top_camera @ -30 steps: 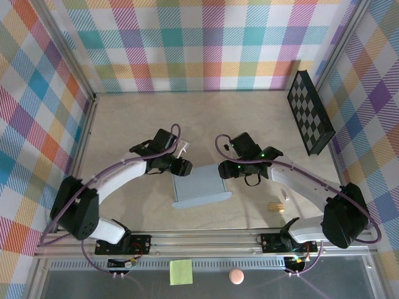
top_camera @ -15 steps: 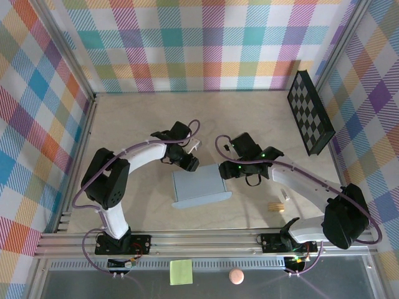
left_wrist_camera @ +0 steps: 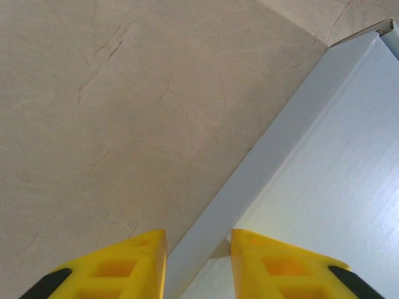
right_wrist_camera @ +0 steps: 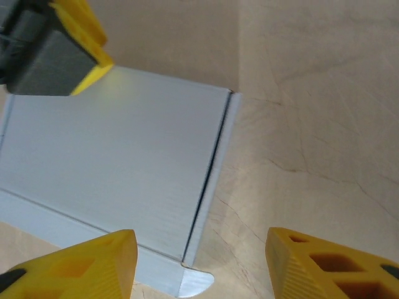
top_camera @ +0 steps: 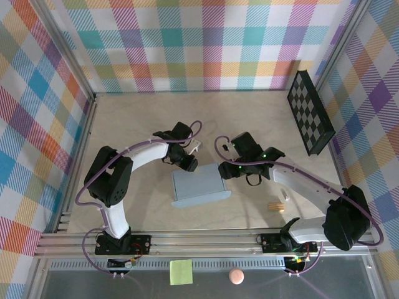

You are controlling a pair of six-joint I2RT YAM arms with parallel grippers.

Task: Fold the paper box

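Lies flat on the table: the paper box, directly under and between both grippers. Straddles the box's raised edge strip partway along its length with the left gripper, fingers set close on either side of it; cannot tell whether pinching or merely bracketing. Holds the right gripper spread wide and empty, with the box's side edge and small rounded tab between its fingers.

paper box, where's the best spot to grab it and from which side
Take the paper box by the narrow creased flap along its edge, coming from above with the jaws straddling it. It lies flat on the table, so the broad face offers nothing to pinch; the thin strip probably does.
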